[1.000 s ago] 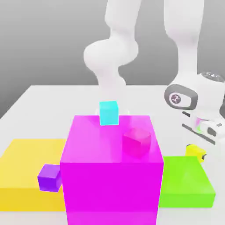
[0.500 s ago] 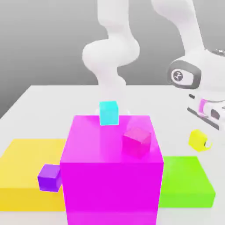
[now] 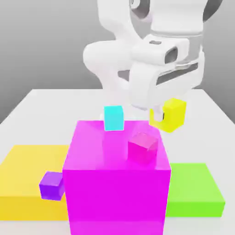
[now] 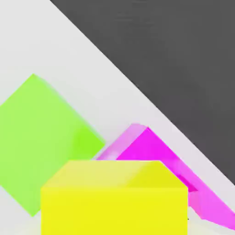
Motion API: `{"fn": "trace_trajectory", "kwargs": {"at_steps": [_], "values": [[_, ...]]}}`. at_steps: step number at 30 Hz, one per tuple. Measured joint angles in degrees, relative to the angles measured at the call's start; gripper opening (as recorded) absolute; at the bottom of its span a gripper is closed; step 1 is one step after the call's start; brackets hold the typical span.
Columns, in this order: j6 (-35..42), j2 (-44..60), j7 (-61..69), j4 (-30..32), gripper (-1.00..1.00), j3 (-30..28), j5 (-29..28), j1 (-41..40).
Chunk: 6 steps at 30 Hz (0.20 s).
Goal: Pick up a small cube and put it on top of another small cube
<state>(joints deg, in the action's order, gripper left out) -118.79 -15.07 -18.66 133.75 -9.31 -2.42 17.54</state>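
Gripping the small bright yellow cube with glossy faces [image 3: 170, 114], the tool [image 3: 161, 117] of the white robot arm [image 3: 137, 55] is closed on it and holds it in the air, clear of every surface. In the exterior view the held cube hangs just above the far right corner of the big magenta block [image 3: 117, 183], and it is tilted a little. In the hand view the same yellow cube [image 4: 114, 197] is very close to the camera, with the flat green block [image 4: 41, 142] and the magenta block [image 4: 156, 156] behind it.

On top of the big magenta block there is a small dark pink cube [image 3: 143, 148], near its right side. A small cyan cube [image 3: 114, 118] is at the far edge of this block; I cannot tell if it rests on the block or behind it. A small purple cube [image 3: 51, 185] lies on the large flat yellow block [image 3: 27, 179], at the exterior view's left, just beside the magenta block. The flat green block [image 3: 195, 190] lies at the exterior view's right. All the blocks stand on the white bench [image 3: 46, 98].
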Motion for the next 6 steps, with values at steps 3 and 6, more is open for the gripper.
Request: {"fn": "trace_trajectory", "kwargs": {"at_steps": [3, 6], "values": [[-5.57, 2.17, -0.36, 3.42, 1.0, -0.41, 0.18, -0.54], [-5.57, 2.17, -0.36, 3.42, 1.0, -0.41, 0.18, -0.54]]}}
